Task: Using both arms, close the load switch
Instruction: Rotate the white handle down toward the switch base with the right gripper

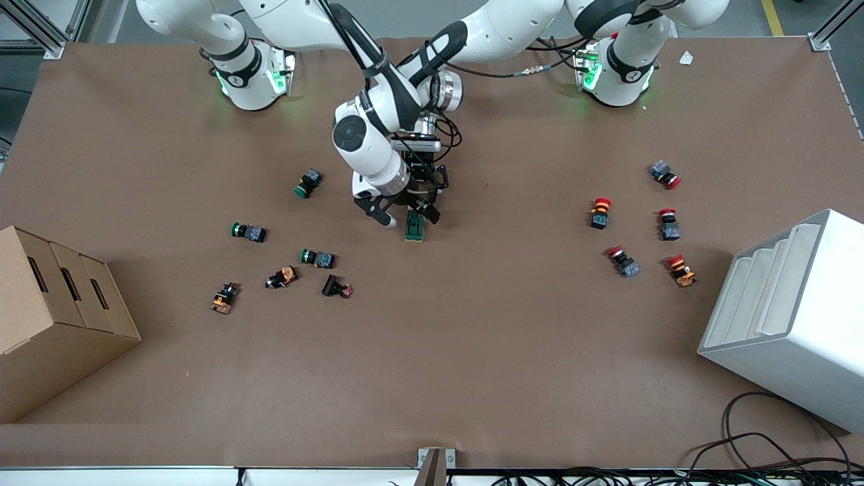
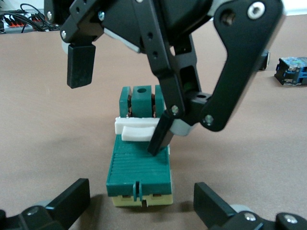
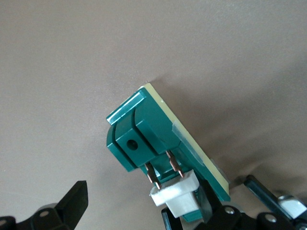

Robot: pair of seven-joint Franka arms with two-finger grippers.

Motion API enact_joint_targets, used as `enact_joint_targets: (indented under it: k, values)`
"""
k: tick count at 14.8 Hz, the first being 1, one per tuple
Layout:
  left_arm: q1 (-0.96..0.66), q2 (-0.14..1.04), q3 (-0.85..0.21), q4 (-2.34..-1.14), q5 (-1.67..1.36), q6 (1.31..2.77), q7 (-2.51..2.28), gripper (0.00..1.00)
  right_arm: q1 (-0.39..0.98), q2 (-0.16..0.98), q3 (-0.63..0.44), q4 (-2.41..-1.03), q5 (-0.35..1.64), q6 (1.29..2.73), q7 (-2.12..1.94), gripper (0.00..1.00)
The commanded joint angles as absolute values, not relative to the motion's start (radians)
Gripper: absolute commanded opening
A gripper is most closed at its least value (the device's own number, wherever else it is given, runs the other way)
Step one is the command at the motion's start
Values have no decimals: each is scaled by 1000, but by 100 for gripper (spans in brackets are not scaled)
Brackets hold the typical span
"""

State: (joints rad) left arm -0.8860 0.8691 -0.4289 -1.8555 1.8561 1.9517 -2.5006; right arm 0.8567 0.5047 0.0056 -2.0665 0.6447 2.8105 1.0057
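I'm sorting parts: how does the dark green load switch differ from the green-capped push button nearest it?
The dark green rectangular load switch is a long flat block with a cream-white handle; the green-capped round push button is shorter, dark-bodied. The left gripper straddles the switch, fingers open, and the right gripper hovers open above it; the button lies untended. Both lie on the brown table.

I work in a robotics lab or test cell; my two white arms are bolted to a brown-covered table point(image 1: 432, 378); aluminium frame posts point(image 1: 40, 30) stand at its corners; loose cables point(image 1: 776, 445) trail along its edge; industrial push buttons point(image 1: 317, 258) lie scattered on it; a cardboard box point(image 1: 47, 317) and a white bin point(image 1: 796, 317) sit at its ends.
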Motion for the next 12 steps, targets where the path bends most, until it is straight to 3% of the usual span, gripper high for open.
enact_joint_targets:
  k: [1,12]
  values:
    - [-879,940,-417,-1848,1861,1965,-2510,98,818,512,3,-1982,661,2751,999,100]
    - [-873,934,-417,-1844,1861,1965,-2497,98,782,558,0,-1868,658,2692,997,100]
